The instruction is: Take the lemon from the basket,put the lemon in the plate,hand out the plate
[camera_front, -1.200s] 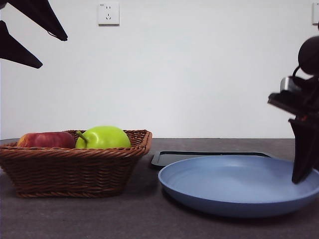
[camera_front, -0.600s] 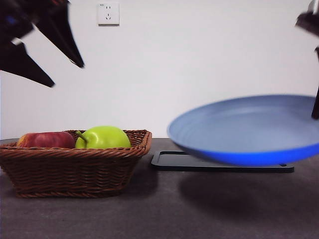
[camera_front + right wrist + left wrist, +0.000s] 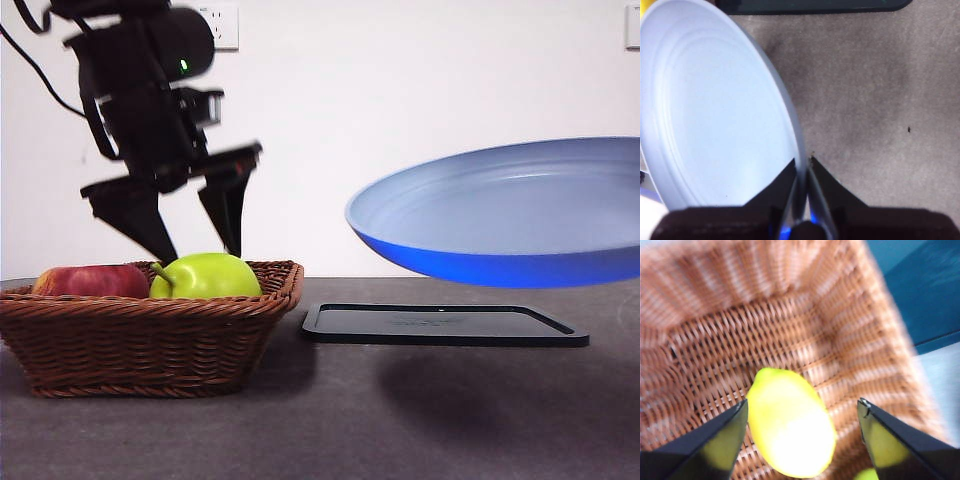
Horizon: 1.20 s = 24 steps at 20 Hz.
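The lemon [image 3: 790, 425] lies on the woven floor of the basket [image 3: 805, 340]; I see it only through the left wrist camera, where it sits between the spread jaws of the left gripper [image 3: 802, 412], neither jaw touching it. In the front view I cannot see the lemon at all: it is hidden behind the basket wall and the other fruit.

From the front, the left gripper [image 3: 195, 235] hangs over the basket [image 3: 150, 335] with its tips just above the green fruit [image 3: 207, 276], which peeks over the braided rim. A red apple [image 3: 92, 281] lies beside the green fruit, at its 9 o'clock.

The plate [image 3: 505, 215] is off the bench [image 3: 320, 430], hanging in the air at roughly 3 o'clock from the basket, tilted so I look into its bowl and see its darker underside. Its shadow falls on the bench below. Under it, flat on the bench, lies the black tray [image 3: 445, 325].

In the right wrist camera, the right gripper [image 3: 802, 167] is pinched on the rim of the plate [image 3: 720, 115], one jaw on each face of the edge. The plate looks empty there.
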Tool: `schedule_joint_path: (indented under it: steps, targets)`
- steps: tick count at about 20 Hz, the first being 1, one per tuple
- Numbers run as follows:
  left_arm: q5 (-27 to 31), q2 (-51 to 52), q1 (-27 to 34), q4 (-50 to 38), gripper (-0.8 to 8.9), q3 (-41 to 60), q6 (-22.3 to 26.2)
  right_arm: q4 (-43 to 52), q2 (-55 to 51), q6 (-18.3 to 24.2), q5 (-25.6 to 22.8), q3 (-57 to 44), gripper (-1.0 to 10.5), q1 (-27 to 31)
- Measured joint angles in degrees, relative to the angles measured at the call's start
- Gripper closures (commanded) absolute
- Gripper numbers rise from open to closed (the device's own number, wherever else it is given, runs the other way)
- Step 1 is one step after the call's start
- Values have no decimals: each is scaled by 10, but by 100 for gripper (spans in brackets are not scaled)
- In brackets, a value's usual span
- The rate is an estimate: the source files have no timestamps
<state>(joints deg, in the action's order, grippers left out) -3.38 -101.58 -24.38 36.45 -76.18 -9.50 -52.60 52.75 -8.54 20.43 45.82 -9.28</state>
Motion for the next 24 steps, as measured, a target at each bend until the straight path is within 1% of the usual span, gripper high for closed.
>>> schedule_joint_path:
  steps: [2, 3, 9, 10, 12, 13, 15, 17, 18, 19, 20, 21, 22, 23, 24]
  targets:
    - [28, -19, -4, 9, 433, 0, 0, -1, 0, 0, 0, 0, 944, 0]
    - [32, -25, -4, 8, 433, 0, 0, -1, 0, 0, 0, 0, 944, 0]
    - [23, -60, -4, 4, 439, 0, 1, -1, 0, 2, 0, 0, 944, 0]
    - [22, -61, -4, 3, 453, 0, 3, -1, 0, 2, 0, 0, 944, 0]
    - [21, -61, -4, 2, 589, 0, 13, 0, 0, 2, 0, 0, 944, 0]
    - [21, -61, -4, 2, 623, 0, 14, 1, 0, 2, 0, 0, 944, 0]
    - [21, -56, -1, 3, 622, 0, 15, 4, 0, 2, 0, 0, 944, 0]
    - [17, -8, 5, 10, 622, 0, 16, 14, 2, 2, 0, 0, 944, 0]
    - [8, 33, 7, 10, 622, 0, 21, 25, 8, 2, 2, 0, 944, 0]
    - [-24, 81, 7, 10, 622, 0, 25, 34, 19, 0, 2, 0, 944, 0]
    - [-67, 120, 5, 10, 622, 0, 26, 38, 30, -5, 3, 0, 944, 0]
    - [-120, 162, -4, 8, 622, 0, 28, 40, 45, -9, 14, 0, 944, 0]
    - [-158, 195, -22, 0, 622, 0, 29, 42, 63, -11, 40, 0, 944, 0]
    - [-173, 215, -46, -10, 622, 0, 29, 45, 78, -12, 63, 0, 944, 0]
    - [-177, 225, -75, -16, 622, -2, 29, 50, 90, -12, 78, 0, 944, -1]
